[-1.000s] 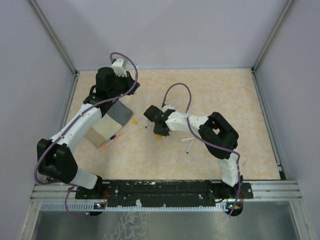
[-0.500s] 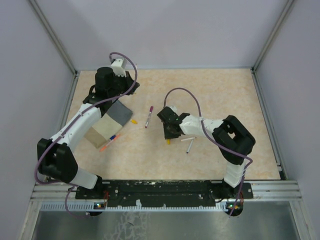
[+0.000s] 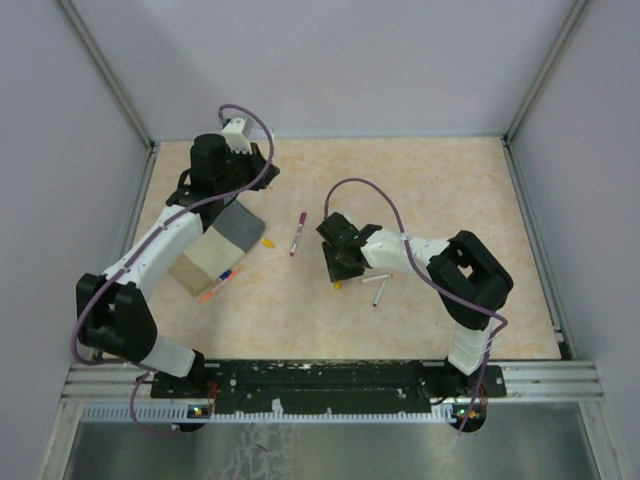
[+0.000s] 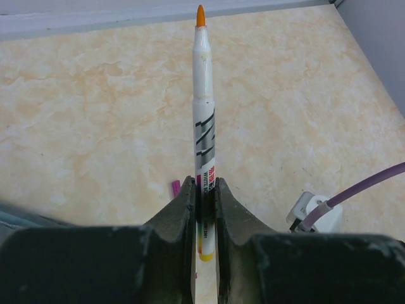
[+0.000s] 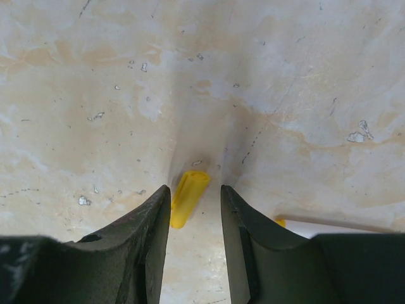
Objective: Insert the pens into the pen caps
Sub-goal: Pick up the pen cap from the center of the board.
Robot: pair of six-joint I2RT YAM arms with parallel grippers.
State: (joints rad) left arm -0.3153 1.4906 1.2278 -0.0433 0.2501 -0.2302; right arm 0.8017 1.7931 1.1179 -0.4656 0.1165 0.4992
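My left gripper point(image 4: 204, 187) is shut on a white pen point(image 4: 203, 114), holding it near its yellow tail end. The pen's bare orange tip points toward the back wall. My right gripper point(image 5: 195, 190) hangs low over the table, open, with a yellow pen cap point(image 5: 188, 197) lying between its fingers, close to the left one. In the top view this cap point(image 3: 337, 285) peeks out just in front of the right gripper point(image 3: 336, 264). A pen with a magenta cap point(image 3: 297, 233) lies on the table between the arms. An orange cap point(image 3: 267, 242) lies near the box.
A beige box with a grey lid point(image 3: 214, 252) sits under the left arm, and two pens point(image 3: 220, 285) lie at its near corner. Two white pens point(image 3: 378, 287) lie just right of the right gripper. The magenta-capped pen point(image 4: 175, 188) lies on the table below the left gripper.
The right gripper moved right and nearer, the yellow cap shifting along with it. Its jaws have widened. The left arm has held still.
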